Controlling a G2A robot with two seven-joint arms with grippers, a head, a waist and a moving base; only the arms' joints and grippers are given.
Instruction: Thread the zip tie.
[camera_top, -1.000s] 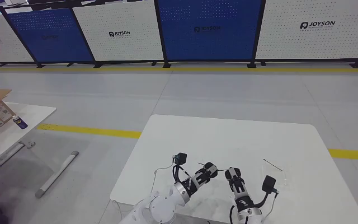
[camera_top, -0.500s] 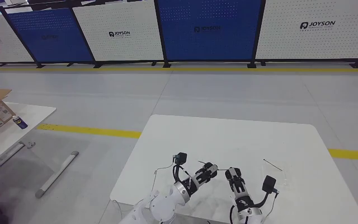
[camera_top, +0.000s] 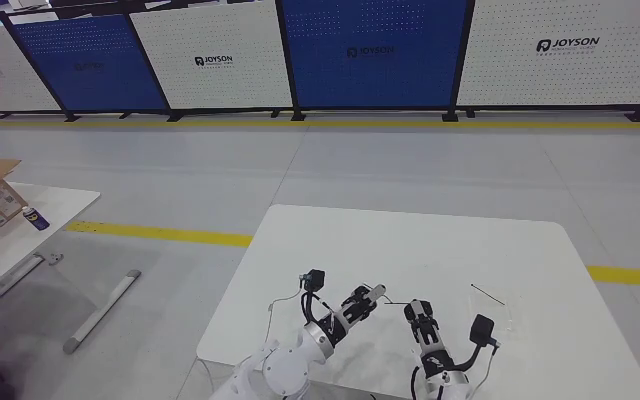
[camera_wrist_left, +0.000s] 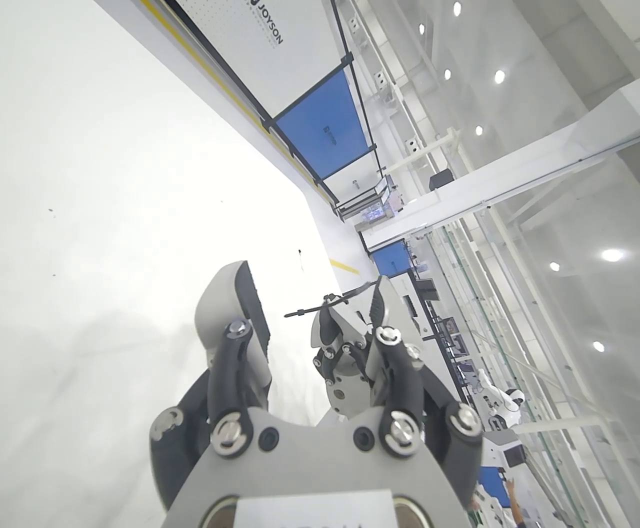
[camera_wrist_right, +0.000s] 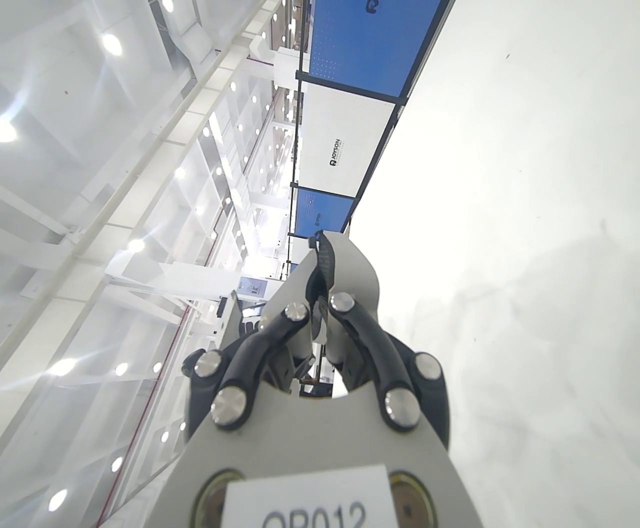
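My left claw (camera_wrist_left: 312, 290) has backed off a little from my right claw (camera_wrist_right: 327, 252) and hangs wide open. The right claw is squeezed on the zip tie (camera_wrist_left: 320, 306), up above the table (camera_top: 420, 240). I see no loop, so I think the threading is not done.

A white table (camera_top: 420, 250) with rounded corners sits in the lower middle of the top view. A thin black zip tie (camera_top: 487, 292) lies flat toward its right side.

Two grippers (camera_top: 377, 292) (camera_top: 413, 306), two zip ties (camera_wrist_left: 305, 311) (camera_top: 488, 292) and two tables (camera_top: 400, 240).
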